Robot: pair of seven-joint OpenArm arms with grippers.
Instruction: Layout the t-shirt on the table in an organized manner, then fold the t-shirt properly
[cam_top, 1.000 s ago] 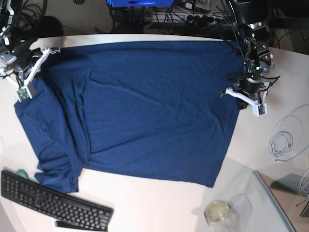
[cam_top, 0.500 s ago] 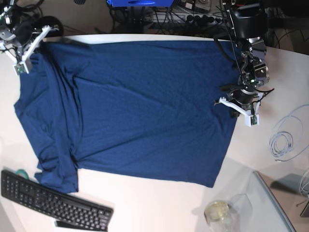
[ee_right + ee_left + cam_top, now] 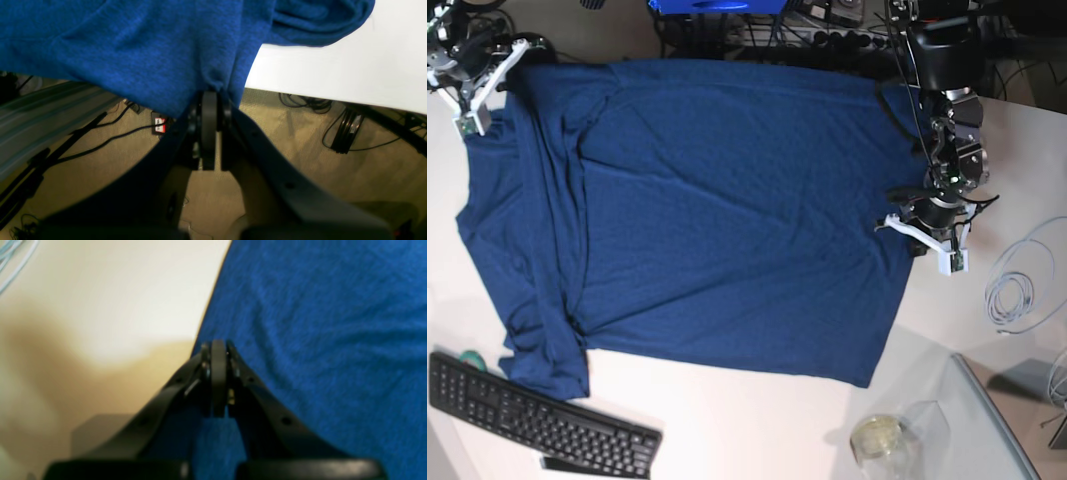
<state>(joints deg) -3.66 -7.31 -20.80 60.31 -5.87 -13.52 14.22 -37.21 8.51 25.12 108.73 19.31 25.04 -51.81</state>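
T-shirt lies spread across the table, stretched between both grippers. Right gripper is clenched on a bunch of the cloth at the shirt's far corner, which it holds out past the table's edge with floor and cables showing below. Left gripper is closed at the shirt's side edge on the opposite end, over the tabletop; whether fabric is pinched between its tips cannot be told from the wrist view.

Fabric is plain dark navy. The body is mostly flat with shallow diagonal creases. A long fold runs down the end near the right gripper, and the sleeve there is bunched just beside the keyboard.

A clear glass jar stands near the table's front edge, close to the shirt; contents indistinct.
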